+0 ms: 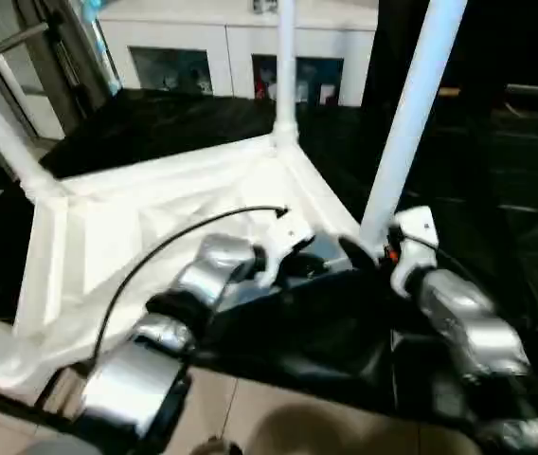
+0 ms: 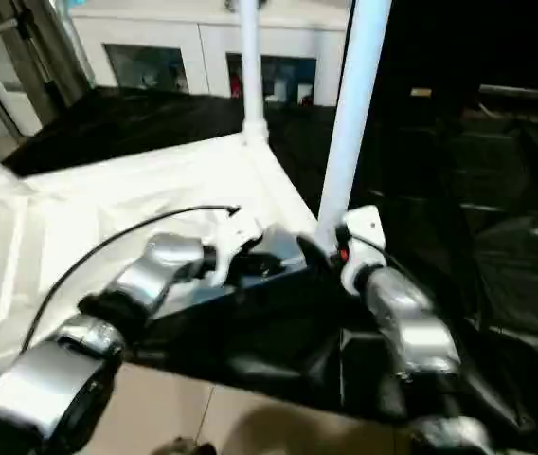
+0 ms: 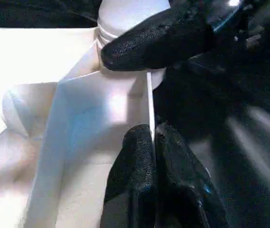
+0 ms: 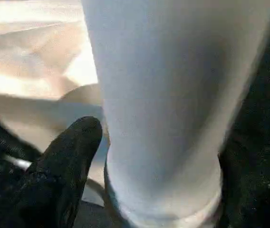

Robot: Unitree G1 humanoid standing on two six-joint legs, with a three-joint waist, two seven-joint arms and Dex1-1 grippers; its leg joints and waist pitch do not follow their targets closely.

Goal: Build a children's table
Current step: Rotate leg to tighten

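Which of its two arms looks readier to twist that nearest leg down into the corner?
Probably the right. Its gripper stands with fingers either side of the nearest leg at its base, while the left gripper is shut on the tabletop's rim.

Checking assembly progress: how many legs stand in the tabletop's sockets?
4: one leg at the far left corner, one leg at the far corner, one leg at the near right corner, one leg at the near left corner.

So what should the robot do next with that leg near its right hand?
Probably close the right gripper on the near leg and twist it down. That leg already stands upright in its corner socket, and the black fingers sit spread around its base, while the left gripper pinches the table top's rim.
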